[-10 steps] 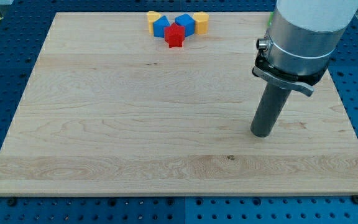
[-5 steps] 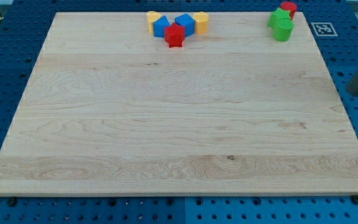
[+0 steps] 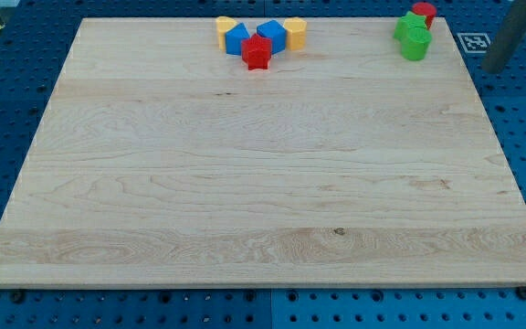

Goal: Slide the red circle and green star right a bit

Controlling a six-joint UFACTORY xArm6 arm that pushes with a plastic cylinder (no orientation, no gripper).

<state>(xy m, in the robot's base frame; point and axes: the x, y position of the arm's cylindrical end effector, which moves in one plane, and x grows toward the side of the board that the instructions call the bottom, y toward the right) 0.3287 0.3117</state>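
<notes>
The red circle [image 3: 423,12] lies at the board's top right corner. Two green blocks touch it from the lower left: one [image 3: 408,26] right against it and one [image 3: 416,44] just below. The upper one of them is the star. My tip [image 3: 496,68] is off the board, over the blue pegboard. It is to the right of the green blocks and a little below them, well apart from them.
A cluster sits at the board's top middle: a yellow block [image 3: 226,26], a blue block [image 3: 237,38], a red star [image 3: 257,53], a blue block [image 3: 271,33] and a yellow block [image 3: 295,32]. A marker tag [image 3: 472,41] lies beside the board's right edge [image 3: 491,137].
The rod left the board's right middle, went off the right edge, then moved up toward the top right. The red and green blocks, hidden behind the arm before, now show.
</notes>
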